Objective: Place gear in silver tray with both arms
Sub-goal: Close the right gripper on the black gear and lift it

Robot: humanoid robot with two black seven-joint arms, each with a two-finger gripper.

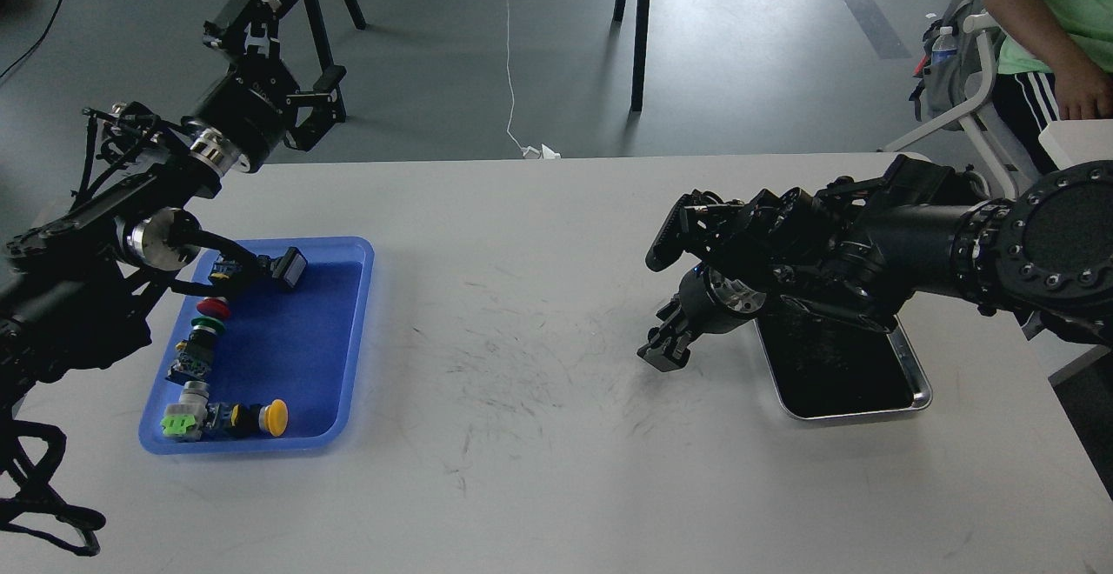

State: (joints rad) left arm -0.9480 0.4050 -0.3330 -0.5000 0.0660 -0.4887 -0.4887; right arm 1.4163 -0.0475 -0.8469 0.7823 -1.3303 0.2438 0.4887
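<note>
The blue tray [348, 330] held a row of push-button parts [204, 357]. The silver tray [909, 374] sat under the right arm, nothing visible inside. The left gripper [278, 52] was open and empty. Couldn't tell the state of the right gripper [665, 352].

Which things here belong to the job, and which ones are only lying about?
For the job: silver tray, blue tray with small parts, left gripper, right gripper.
Lying about: water bottle, white cable, backpack.

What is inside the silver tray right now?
The visible part of the silver tray shows only its bare black floor. Its far end is hidden under the right arm, so unknown there.
</note>
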